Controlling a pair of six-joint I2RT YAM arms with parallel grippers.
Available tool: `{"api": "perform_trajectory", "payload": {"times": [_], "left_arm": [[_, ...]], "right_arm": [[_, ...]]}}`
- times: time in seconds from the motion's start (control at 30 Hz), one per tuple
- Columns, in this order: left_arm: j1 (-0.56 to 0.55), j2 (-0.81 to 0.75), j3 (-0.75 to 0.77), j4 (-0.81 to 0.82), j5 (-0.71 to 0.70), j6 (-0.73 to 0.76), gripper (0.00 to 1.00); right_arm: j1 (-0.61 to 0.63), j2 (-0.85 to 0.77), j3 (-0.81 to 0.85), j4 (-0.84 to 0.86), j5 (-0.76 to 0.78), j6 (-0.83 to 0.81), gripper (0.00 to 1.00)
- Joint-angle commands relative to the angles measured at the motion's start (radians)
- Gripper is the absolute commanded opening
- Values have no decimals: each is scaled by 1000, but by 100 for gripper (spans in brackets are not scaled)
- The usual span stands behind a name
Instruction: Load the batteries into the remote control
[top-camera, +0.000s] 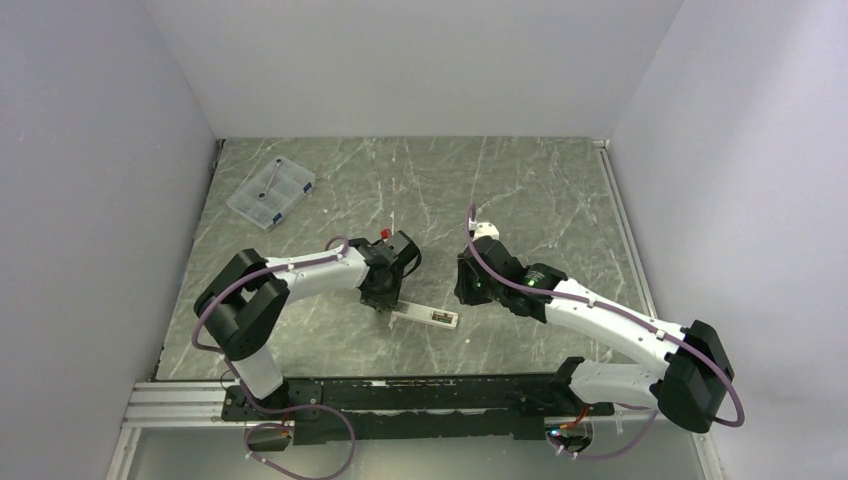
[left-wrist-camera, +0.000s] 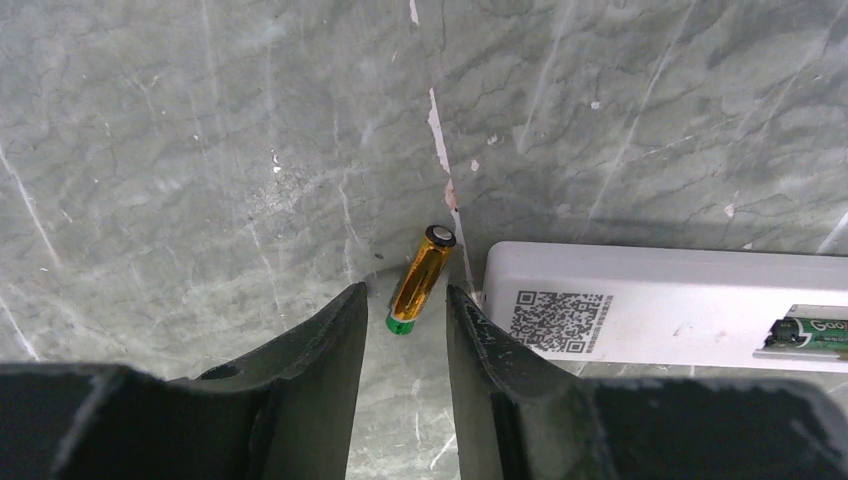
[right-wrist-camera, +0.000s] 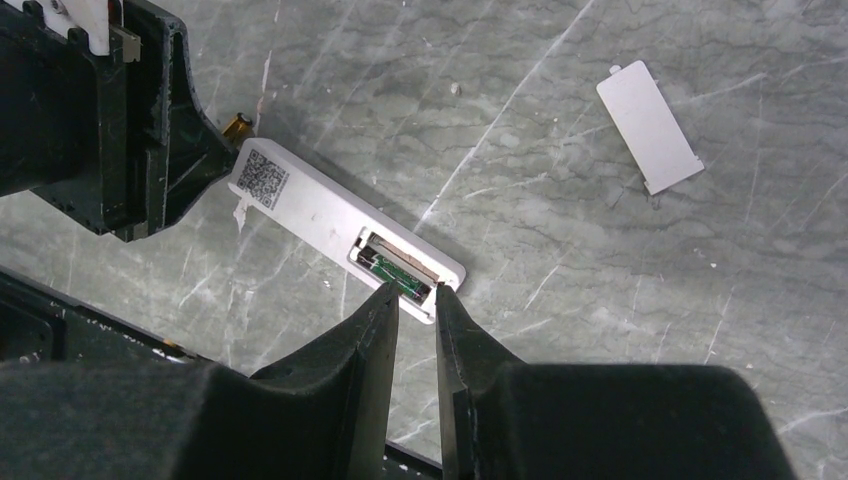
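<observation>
Left pincer (left-wrist-camera: 405, 290) apart around orange battery (left-wrist-camera: 421, 275), right pincer (right-wrist-camera: 415, 291) narrowly apart over remote (right-wrist-camera: 310, 205)

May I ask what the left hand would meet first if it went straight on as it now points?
Most likely the copper-orange battery, lying on the table between the left hand's open fingers, beside the remote control's end; depth is unclear.

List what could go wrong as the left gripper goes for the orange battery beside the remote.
The orange battery lies loose on the table, slanted between the left gripper's open fingertips; closing could roll or flick it away. One finger sits close to the remote control; bumping it could jolt the green battery seated in it.
</observation>
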Motion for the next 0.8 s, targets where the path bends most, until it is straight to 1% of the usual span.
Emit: {"api": "perform_trajectory", "payload": {"times": [0.0,0.53,0.67,0.77], "left_arm": [[13,16,24,28,10,12,41],[23,90,84,34,7,30,39],[22,108,97,32,7,34,31],[24,117,91,34,5,32,28]], "right_arm": [[-5,-29,1,21,-3,2,23],[-5,-46,-6,15,-1,7,23],[-5,-48,-3,10,0,5,23],[-5,-51,0,6,2,2,23]]}}
